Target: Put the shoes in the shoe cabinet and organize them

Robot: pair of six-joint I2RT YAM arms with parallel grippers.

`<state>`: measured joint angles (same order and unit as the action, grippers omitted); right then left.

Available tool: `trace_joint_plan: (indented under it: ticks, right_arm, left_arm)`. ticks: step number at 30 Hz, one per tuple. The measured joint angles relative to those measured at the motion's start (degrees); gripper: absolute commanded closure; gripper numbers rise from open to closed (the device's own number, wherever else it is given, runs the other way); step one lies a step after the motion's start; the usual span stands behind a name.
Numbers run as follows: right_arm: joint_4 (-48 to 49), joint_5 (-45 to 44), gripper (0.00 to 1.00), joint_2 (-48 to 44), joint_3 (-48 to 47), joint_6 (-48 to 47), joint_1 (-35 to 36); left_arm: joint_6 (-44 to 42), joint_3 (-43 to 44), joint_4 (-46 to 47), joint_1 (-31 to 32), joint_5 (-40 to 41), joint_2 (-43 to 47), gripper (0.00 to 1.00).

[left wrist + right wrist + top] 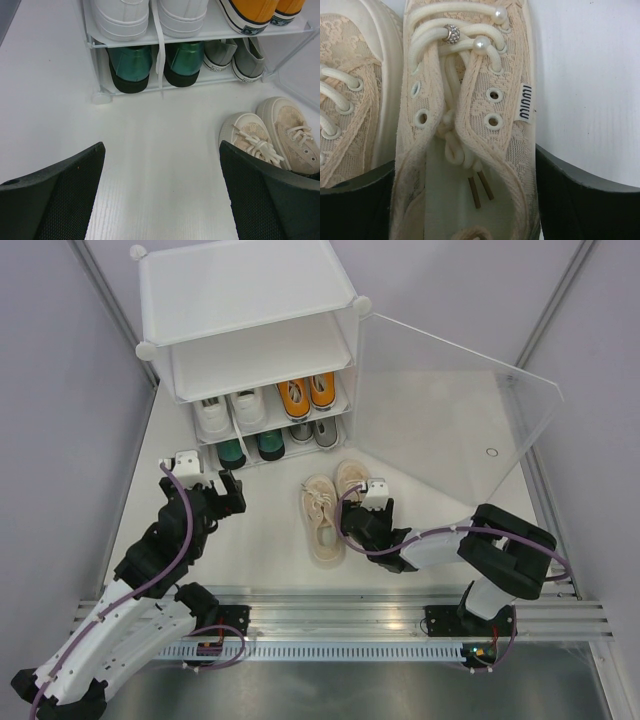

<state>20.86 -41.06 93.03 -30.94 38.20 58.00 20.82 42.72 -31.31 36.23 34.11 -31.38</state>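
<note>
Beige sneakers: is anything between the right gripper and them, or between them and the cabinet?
Nothing visible does. The right gripper straddles one beige sneaker, the other beige sneaker lying beside it. No object lies on the table between them and the shoe cabinet, whose door stands open.

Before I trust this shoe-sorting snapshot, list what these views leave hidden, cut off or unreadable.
- Right wrist: whether the right gripper presses the right beige shoe; its heel is cut off by the bottom edge.
- Top external: shoe cabinet shelves hide all but the heels of the white pair, orange pair, green pair, grey pair.
- Left wrist: a finger of the left gripper covers the left beige shoe heel.
</note>
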Motion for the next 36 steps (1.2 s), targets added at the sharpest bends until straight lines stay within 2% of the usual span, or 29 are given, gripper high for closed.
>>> trace_joint_plan:
  ticks: [1,4,5,7,11,18,26,30,36]
  right_arm:
    - [-0.1,0.0,0.57,-0.1,-0.1,-0.3,0.0]
    - [-0.4,0.6,0.76,-0.4,-0.2,-0.6,-0.1]
    - [-0.6,1.0,0.88,-0.6,-0.2,-0.8,-0.2]
    - [-1.6,2.5,0.99,-1.6,-0.2,-1.1,-0.6]
    - [-7.0,6.9,0.99,-6.8,0.2,-2.3,-0.7]
    - [-15.7,11.5,0.99,-22.5,0.9,-5.6,-0.1]
    - [-21.9,13.1,0.99,-29.4,-0.8,-8.8,-0.1]
    - [-27.0,14.5,0.99,-29.9,-7.2,-12.3,-0.1]
    - [-29.4,15.7,0.99,-26.1,-24.1,-18.5,-0.1]
  left_arm:
    - [0.0,0.0,0.0,0.0,0.0,0.0,0.03]
    - [-0.1,0.0,0.0,0.0,0.0,0.1,0.03]
    - [-0.2,0.0,0.1,0.0,0.0,0.2,0.03]
    - [-0.3,0.0,0.1,0.0,0.0,0.5,0.04]
    - [-0.4,0.0,0.1,0.0,0.1,1.2,0.04]
    - [-0.4,-0.5,0.2,0.0,0.4,2.6,0.04]
    - [-0.7,-0.8,0.2,0.0,2.1,4.1,0.04]
    - [-0.7,-0.9,0.2,-0.1,3.3,5.9,0.04]
    - [-0.8,-0.9,0.2,-0.2,4.4,7.2,0.04]
